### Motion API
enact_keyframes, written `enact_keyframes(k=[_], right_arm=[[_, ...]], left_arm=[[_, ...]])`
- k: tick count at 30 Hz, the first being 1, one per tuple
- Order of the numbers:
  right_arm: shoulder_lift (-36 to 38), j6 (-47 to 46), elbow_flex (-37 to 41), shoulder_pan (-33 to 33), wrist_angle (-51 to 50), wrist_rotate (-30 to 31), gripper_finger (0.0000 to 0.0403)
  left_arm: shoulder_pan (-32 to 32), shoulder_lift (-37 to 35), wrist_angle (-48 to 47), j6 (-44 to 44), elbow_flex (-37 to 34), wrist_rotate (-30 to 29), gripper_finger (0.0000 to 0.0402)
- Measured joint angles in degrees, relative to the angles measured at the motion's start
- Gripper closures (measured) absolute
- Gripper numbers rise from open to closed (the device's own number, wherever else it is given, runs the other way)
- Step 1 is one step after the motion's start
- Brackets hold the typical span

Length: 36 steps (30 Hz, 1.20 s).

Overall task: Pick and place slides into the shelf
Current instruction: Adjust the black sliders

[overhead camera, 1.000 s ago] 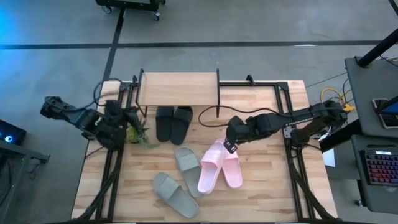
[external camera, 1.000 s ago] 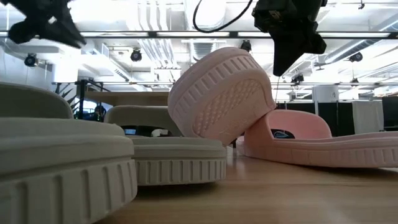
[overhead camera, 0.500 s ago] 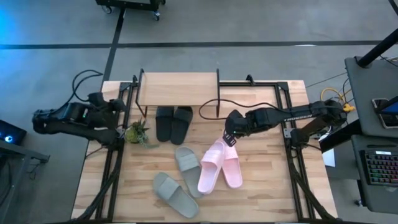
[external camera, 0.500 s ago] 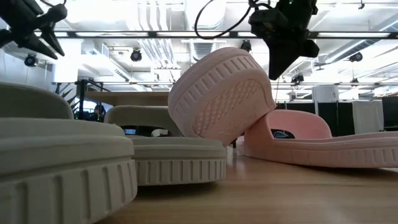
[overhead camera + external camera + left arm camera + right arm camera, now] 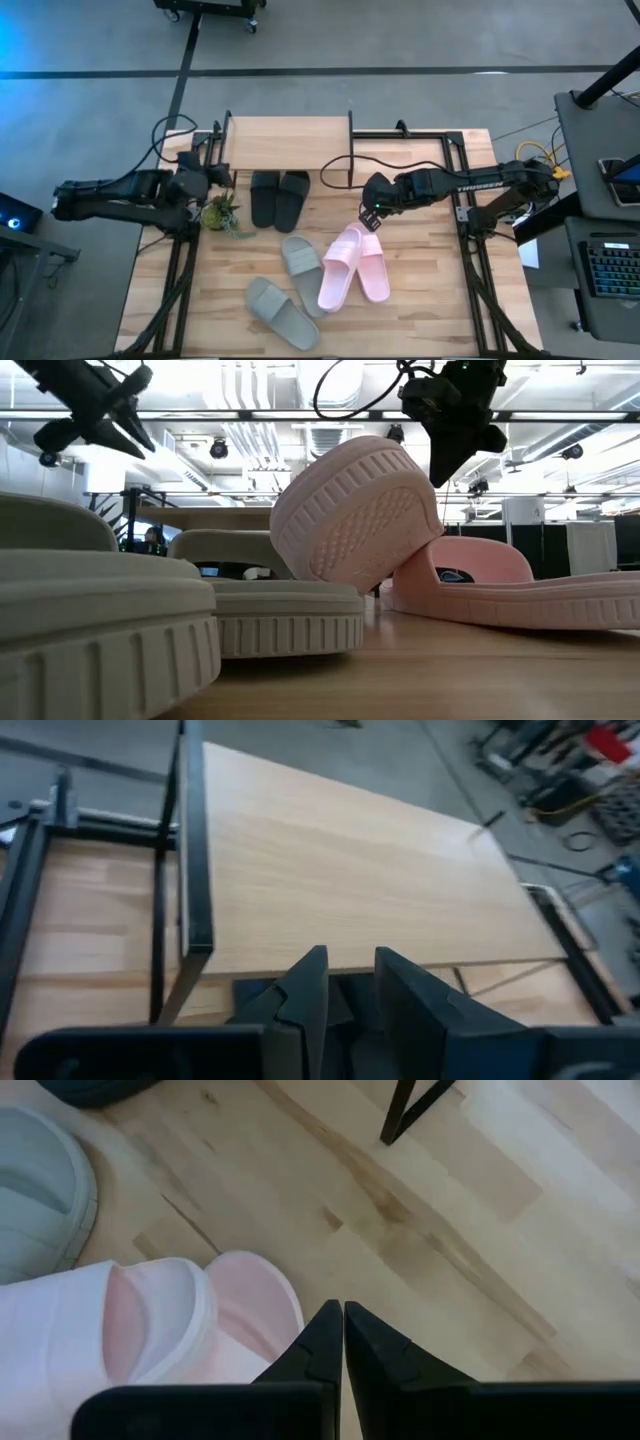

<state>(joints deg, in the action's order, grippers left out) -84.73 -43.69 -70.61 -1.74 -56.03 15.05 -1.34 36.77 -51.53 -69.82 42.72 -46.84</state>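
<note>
The shelf [image 5: 288,143] stands at the table's far side, and the black pair [image 5: 279,197] lies at its near edge. Two grey-green slides [image 5: 300,262] [image 5: 282,312] lie flat near the middle. One pale pink slide [image 5: 355,520] is tipped up, sole showing, and leans on the other pink slide [image 5: 500,590]. My right gripper [image 5: 371,218] hovers shut above the pink pair's far end [image 5: 255,1295]. My left gripper [image 5: 213,178] is narrowly open by the shelf's left legs and faces the shelf top [image 5: 330,870].
A small green plant [image 5: 222,215] sits on the table just near my left gripper. Black frame rails [image 5: 460,190] run along the table's left and right sides. A cable [image 5: 340,180] loops over the wood right of the black pair.
My left arm has swung about at the table's left edge, and its gripper has ended up by the shelf's left legs, pointing at the shelf. My right gripper has drawn a little toward the far edge, off the pink pair. The slides have stayed put.
</note>
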Motion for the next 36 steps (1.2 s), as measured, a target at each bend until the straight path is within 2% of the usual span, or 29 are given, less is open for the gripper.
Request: enact_keyframes(k=[3,7,9,11,17,20,25,28,32,36], right_arm=[[0.02,0.29,0.00,0.04,0.04,0.00,0.0394],[0.02,0.90,0.00,0.20,0.41,0.03,0.0394],[0.02,0.88,0.00,0.20,0.52,0.03,0.0394],[0.02,0.90,0.00,0.18,0.55,0.03,0.0394],[0.04,0.40,0.00,0.15,0.68,0.42,0.0394],[0.04,0.40,0.00,0.15,0.59,0.06,0.0394],[-1.18,2.71,0.20,0.13,1.89,-8.85,0.0394],[-4.39,3.68,0.16,0.13,7.11,-12.12,0.0394],[-9.95,3.77,-2.83,0.64,14.93,-12.43,0.0394],[-15.89,5.97,-9.37,1.39,17.46,-12.00,0.0394]], left_arm=[[-5.59,-0.02,4.33,4.07,0.00,3.75,0.0330],[-13.64,0.77,24.08,18.59,-0.98,14.40,0.0330],[-16.66,2.81,28.73,20.97,-0.38,16.87,0.0330],[-19.75,4.16,25.81,22.70,1.23,17.69,0.0330],[-29.84,5.51,5.96,28.31,6.10,21.68,0.0330],[-32.85,4.30,6.74,30.54,6.28,27.35,0.0330],[-32.98,1.56,10.85,39.03,6.40,45.76,0.0330],[-31.43,1.15,10.59,38.88,6.00,54.06,0.0330],[-26.65,0.12,10.68,34.50,4.46,54.96,0.0330],[-18.44,-1.46,14.60,28.69,1.56,53.32,0.0330]])
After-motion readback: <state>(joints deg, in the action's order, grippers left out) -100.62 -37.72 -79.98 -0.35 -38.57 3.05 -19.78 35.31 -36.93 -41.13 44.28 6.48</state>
